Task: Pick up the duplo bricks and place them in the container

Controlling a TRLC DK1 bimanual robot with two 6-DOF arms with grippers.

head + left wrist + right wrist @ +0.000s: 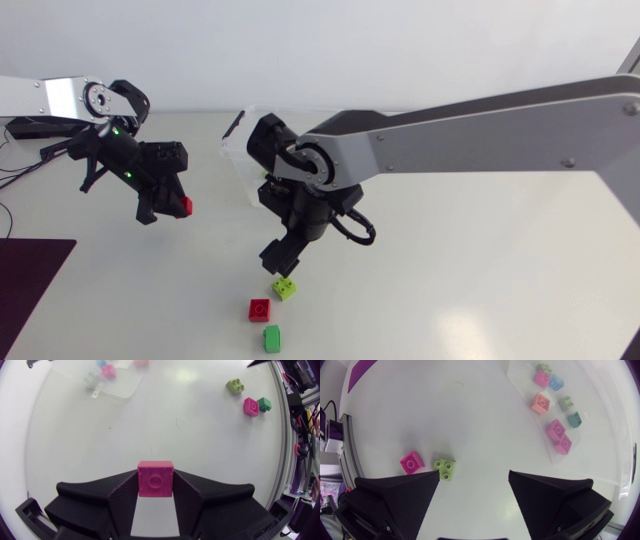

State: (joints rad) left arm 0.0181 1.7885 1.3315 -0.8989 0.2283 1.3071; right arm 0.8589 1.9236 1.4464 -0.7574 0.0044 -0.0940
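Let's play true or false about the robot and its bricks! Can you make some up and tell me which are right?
1. The left gripper holds a red brick. True.
2. The right gripper is shut on the lime brick. False: it is open and empty; the lime brick lies on the table.
3. Three bricks lie loose on the table: the lime brick, a second red brick and a green brick. True.
4. The container is empty. False: several bricks are in it.

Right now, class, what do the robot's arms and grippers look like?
The left arm and right arm have silver-grey links and black joints. The left gripper and right gripper are matte black with broad wedge fingers. A black cable loops at the right wrist.
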